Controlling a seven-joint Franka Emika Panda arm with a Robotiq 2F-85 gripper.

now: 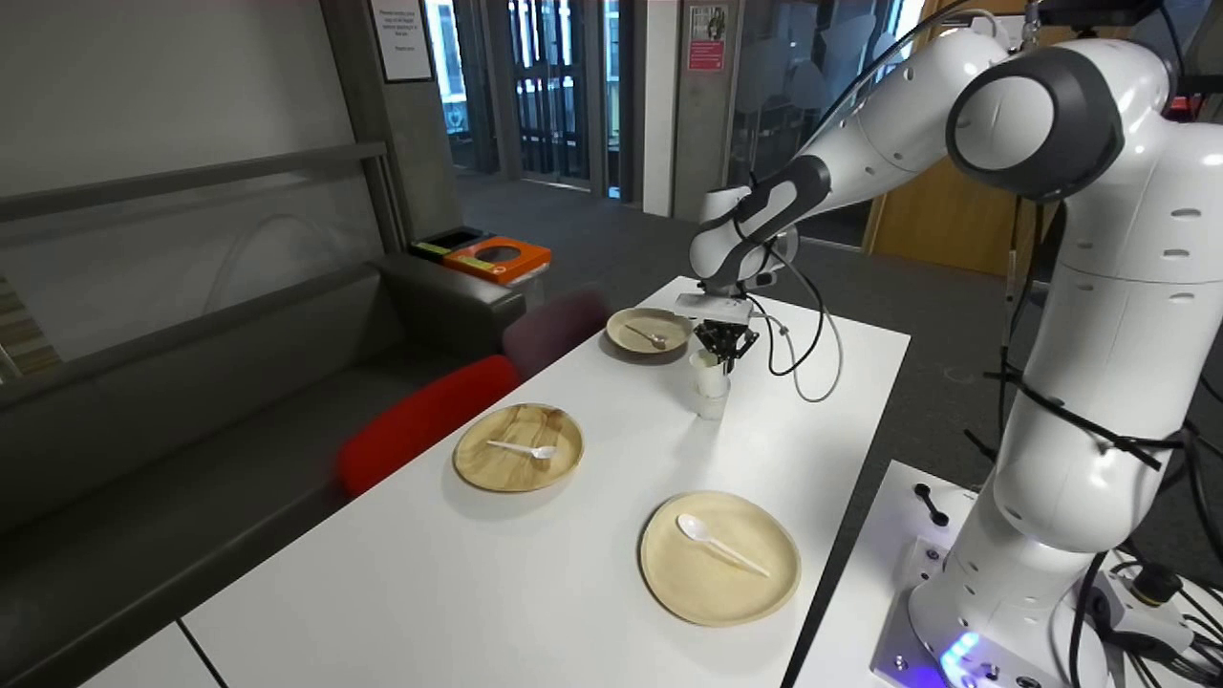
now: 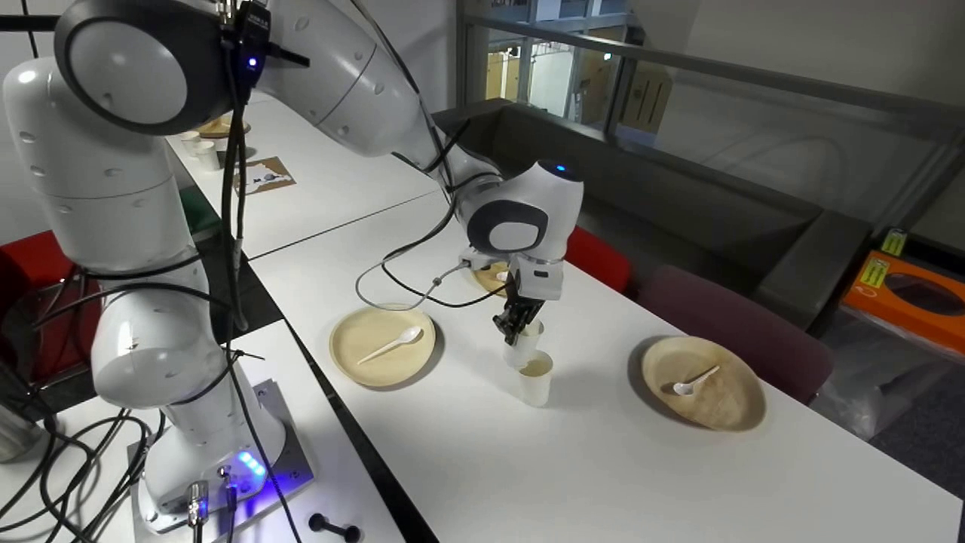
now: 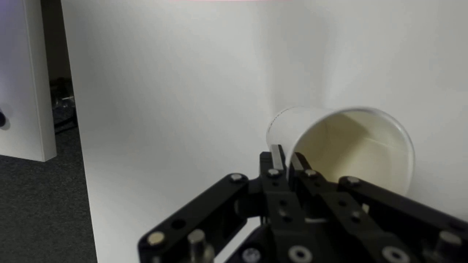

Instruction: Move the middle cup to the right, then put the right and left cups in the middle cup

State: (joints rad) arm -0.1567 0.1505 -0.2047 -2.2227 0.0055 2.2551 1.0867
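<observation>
My gripper [image 3: 287, 159] is shut on the near wall of a white cup [image 3: 353, 153], one finger inside the rim and one outside. In the wrist view the cup's mouth faces the camera. The gripper [image 1: 729, 363] and the held cup [image 1: 708, 371] also show in an exterior view, above a second white cup [image 1: 711, 408]. In an exterior view the second cup [image 2: 536, 385] stands upright with an open mouth, and the held cup [image 2: 521, 353] overlaps it from behind. I cannot tell whether they touch. The second cup does not show in the wrist view. A third cup shows separately.
A tan bowl with a spoon [image 1: 640, 323] lies beyond the cups. Two tan plates with spoons, a plate [image 1: 516, 468] and another plate [image 1: 707, 597], lie on the white table [image 1: 459, 583]. Cables loop beside the wrist. More cups [image 2: 206, 155] stand on a far table.
</observation>
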